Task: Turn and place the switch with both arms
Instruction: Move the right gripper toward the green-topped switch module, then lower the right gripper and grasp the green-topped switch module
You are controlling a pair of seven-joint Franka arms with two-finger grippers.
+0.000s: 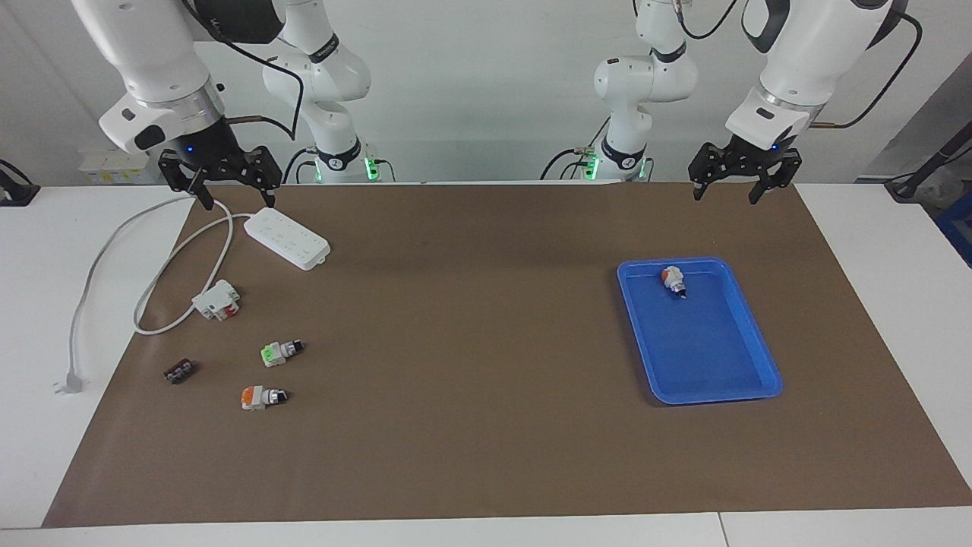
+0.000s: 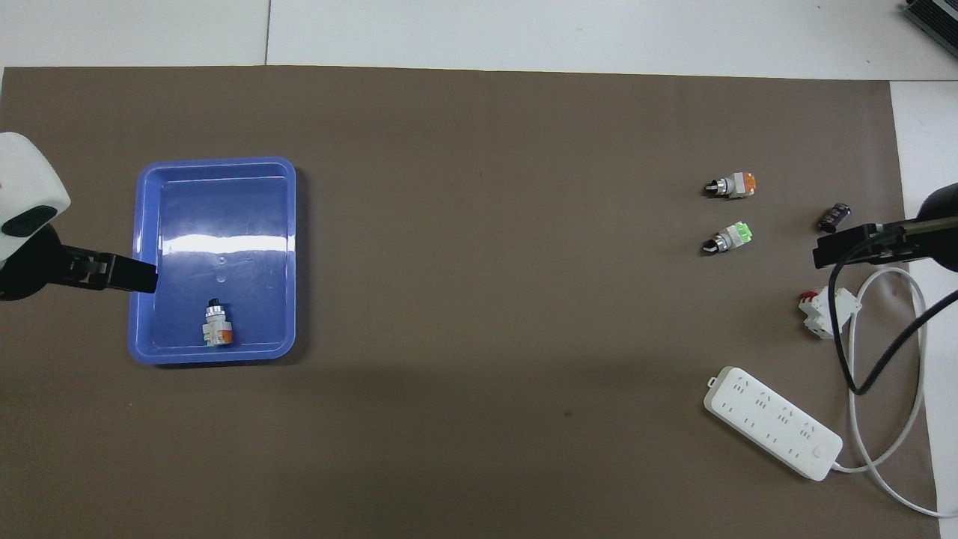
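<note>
The switch [image 1: 281, 352] [image 2: 728, 238] lies on its side on the brown mat toward the right arm's end, green face up, black knob pointing toward the middle of the table. My right gripper [image 1: 237, 202] [image 2: 846, 251] hangs open and empty high above the right arm's end of the table, well clear of the switch. My left gripper [image 1: 727, 197] [image 2: 120, 273] hangs open and empty high up by the outer side of the blue tray [image 1: 748, 380] [image 2: 142, 262].
An orange-faced switch [image 1: 262, 396] lies just farther from the robots than the green one. Another orange one [image 1: 672, 279] lies in the tray. A white power strip [image 1: 287, 238] with looping cable, a white-and-red block [image 1: 216, 299] and a small dark part [image 1: 179, 371] sit at the right arm's end.
</note>
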